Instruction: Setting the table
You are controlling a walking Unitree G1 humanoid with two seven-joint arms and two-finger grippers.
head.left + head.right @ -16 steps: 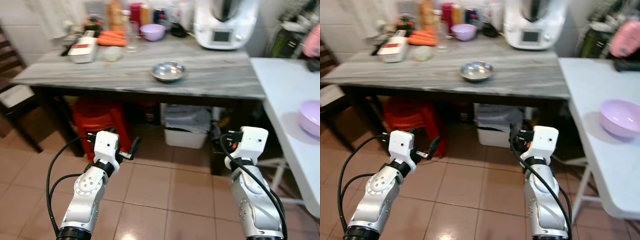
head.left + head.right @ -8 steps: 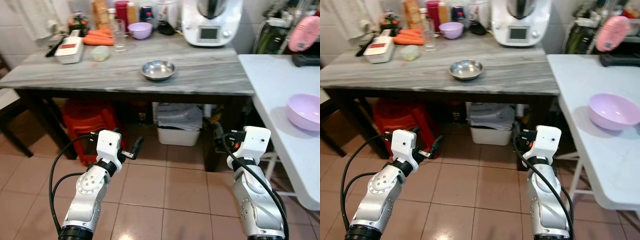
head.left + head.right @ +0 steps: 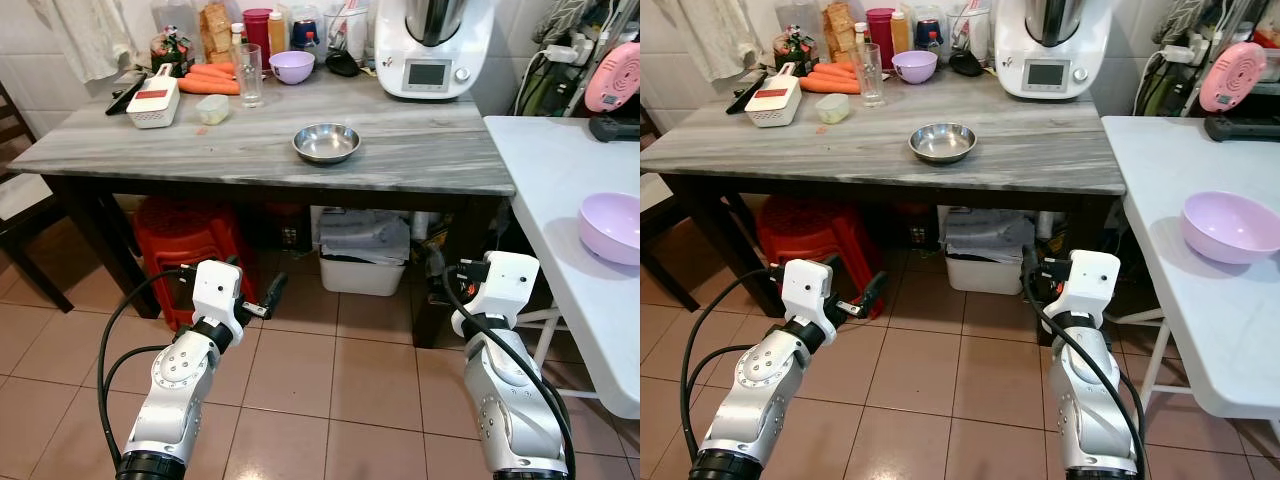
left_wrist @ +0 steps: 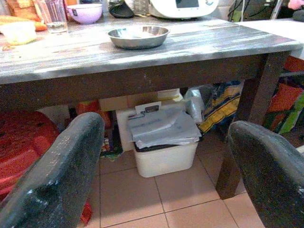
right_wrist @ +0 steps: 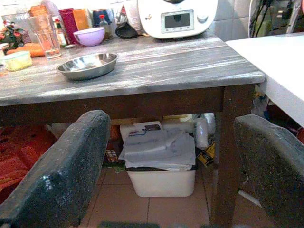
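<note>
While both arms sit low, we see the left gripper (image 4: 164, 156) and right gripper (image 5: 171, 161) spread and empty. Steel bowl (image 3: 326, 143) sits upper centre on the table (image 3: 200, 150). We'd come closer, then grip its rim square, keeping it level.

No text, brand or number can be read anywhere. The white kitchen machine (image 3: 1043, 45) at the back of the tabletop (image 3: 1040, 150) has a small lit display, its characters too small to make out. Labels on the bottles and jars (image 3: 880, 25) behind the glass are blurred
</note>
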